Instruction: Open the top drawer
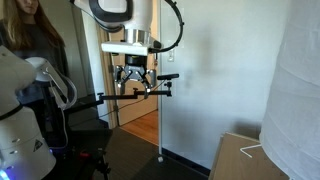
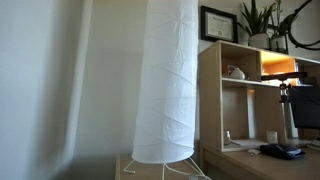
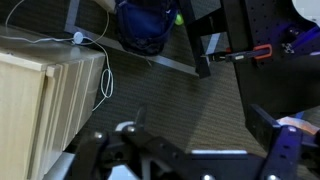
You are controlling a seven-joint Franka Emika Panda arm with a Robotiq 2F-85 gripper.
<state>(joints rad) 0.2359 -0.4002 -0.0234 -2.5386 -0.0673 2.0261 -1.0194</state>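
A light wooden cabinet (image 3: 35, 95) stands at the left of the wrist view, seen from above; I can make out its drawer fronts. Its top also shows low at the right in an exterior view (image 1: 245, 157). My gripper (image 1: 133, 82) hangs high in the air, well above and away from the cabinet. In the wrist view the gripper (image 3: 200, 116) is open and empty over grey carpet, with the cabinet off to its left.
A white cable (image 3: 100, 70) runs off the cabinet's corner. A blue backpack (image 3: 148, 22) and metal table legs (image 3: 198, 45) lie ahead. A tall white paper lamp (image 2: 165, 80) stands by a wooden shelf unit (image 2: 245, 95). A person (image 1: 35, 45) stands behind the arm.
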